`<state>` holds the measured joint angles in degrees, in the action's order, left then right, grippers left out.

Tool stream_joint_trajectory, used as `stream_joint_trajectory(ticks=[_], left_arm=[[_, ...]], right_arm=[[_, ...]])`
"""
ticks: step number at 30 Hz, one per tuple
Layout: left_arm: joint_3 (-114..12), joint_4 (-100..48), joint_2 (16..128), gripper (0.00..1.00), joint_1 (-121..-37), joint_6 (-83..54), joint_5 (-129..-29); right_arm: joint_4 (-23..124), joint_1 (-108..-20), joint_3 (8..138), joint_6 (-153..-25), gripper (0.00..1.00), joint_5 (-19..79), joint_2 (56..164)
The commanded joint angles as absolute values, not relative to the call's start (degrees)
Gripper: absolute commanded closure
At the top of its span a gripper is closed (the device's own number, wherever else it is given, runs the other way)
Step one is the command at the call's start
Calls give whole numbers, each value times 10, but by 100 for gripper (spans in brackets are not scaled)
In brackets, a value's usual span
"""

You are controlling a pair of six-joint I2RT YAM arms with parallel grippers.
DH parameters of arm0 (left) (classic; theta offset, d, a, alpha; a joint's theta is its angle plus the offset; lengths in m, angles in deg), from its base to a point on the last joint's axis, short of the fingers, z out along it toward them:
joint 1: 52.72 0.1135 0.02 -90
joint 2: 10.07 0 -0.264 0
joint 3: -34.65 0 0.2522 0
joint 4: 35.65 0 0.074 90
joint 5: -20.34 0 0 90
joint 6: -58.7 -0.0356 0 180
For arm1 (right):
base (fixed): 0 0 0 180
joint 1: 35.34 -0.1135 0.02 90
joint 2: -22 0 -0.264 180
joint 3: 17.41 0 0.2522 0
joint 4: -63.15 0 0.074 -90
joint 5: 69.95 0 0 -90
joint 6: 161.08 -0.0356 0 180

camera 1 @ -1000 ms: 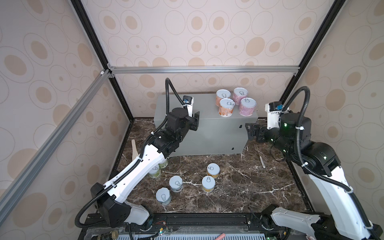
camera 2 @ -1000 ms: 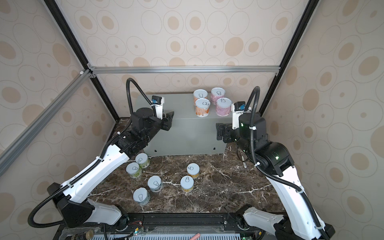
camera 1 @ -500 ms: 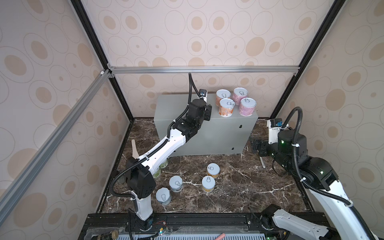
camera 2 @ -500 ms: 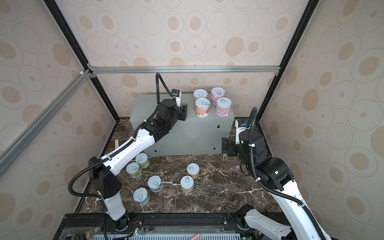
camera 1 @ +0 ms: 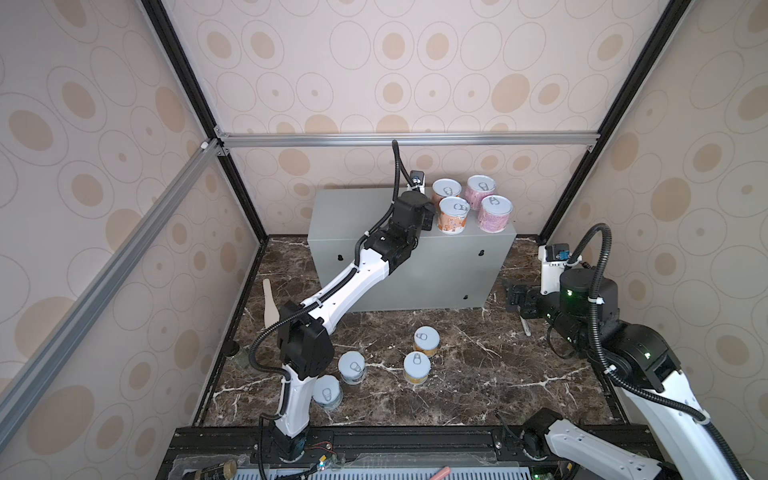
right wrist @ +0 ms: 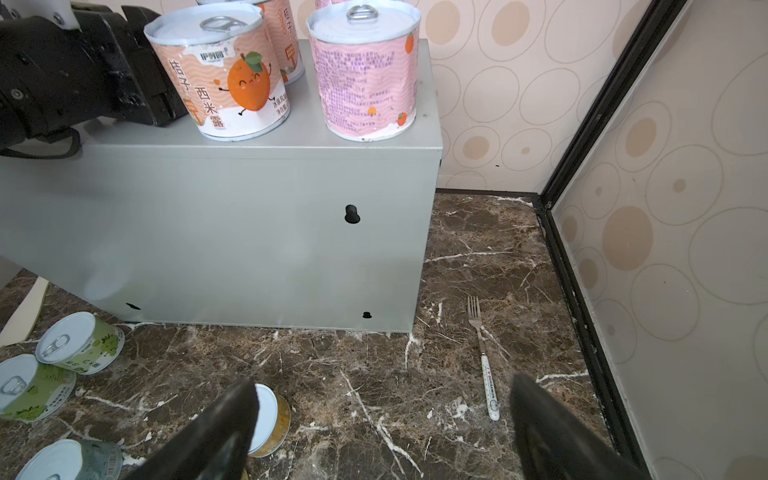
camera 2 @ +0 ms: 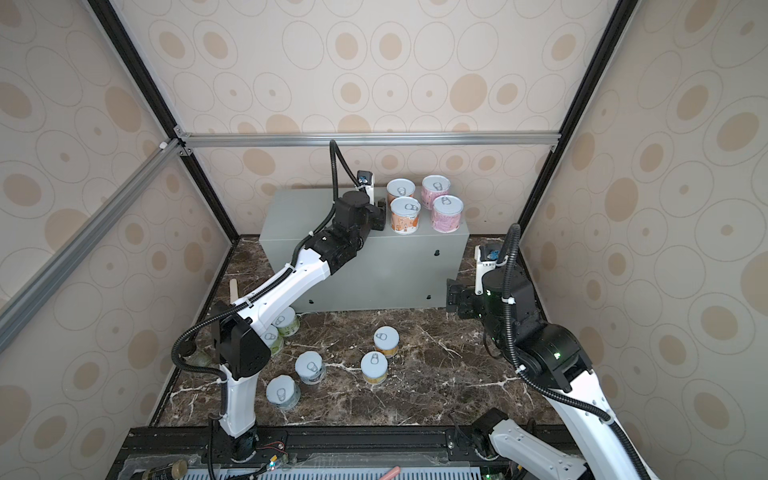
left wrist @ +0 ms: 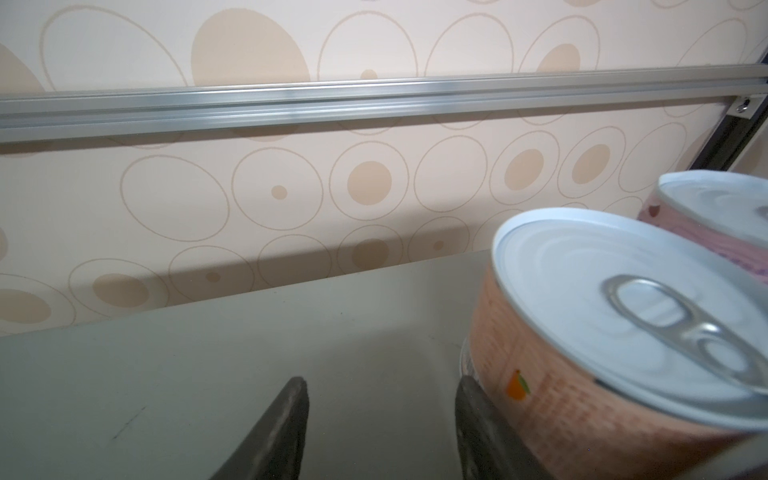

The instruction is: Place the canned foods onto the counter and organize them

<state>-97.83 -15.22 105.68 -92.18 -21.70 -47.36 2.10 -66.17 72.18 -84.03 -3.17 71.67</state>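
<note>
Marble floor (camera 1: 478, 374) spreads across both top views; the grey bench (camera 1: 449, 270) carries two orange cans (camera 1: 454, 214) and two pink cans (camera 1: 494, 212) at its right end, the left tool (camera 1: 428, 219) just beside them. In a top view six loose cans (camera 2: 374, 368) stand on the marble. Left wrist view: tool narrowly parted, nothing between, one finger just beside an orange can. Right wrist view: right tool (right wrist: 382, 390) spread wide, empty, above the marble near a fork (right wrist: 482, 357)
</note>
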Motion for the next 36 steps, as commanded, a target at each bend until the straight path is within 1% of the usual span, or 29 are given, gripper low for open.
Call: stream_joint_trajectory(ticks=[1, 9, 23, 36], left_arm=[[-1005, -148, 1066, 43, -930, -210, -461], [-1023, -150, 1085, 43, -946, -204, -457], [-1109, -112, 1141, 43, -961, -194, -448], [-1113, -103, 1131, 43, -963, -191, -441]], right_arm=[[27, -663, 714, -837, 3, -44, 710], [28, -663, 706, -835, 3, -51, 697], [15, -662, 703, -838, 2, -59, 696], [-4, -663, 718, -844, 3, -47, 697]])
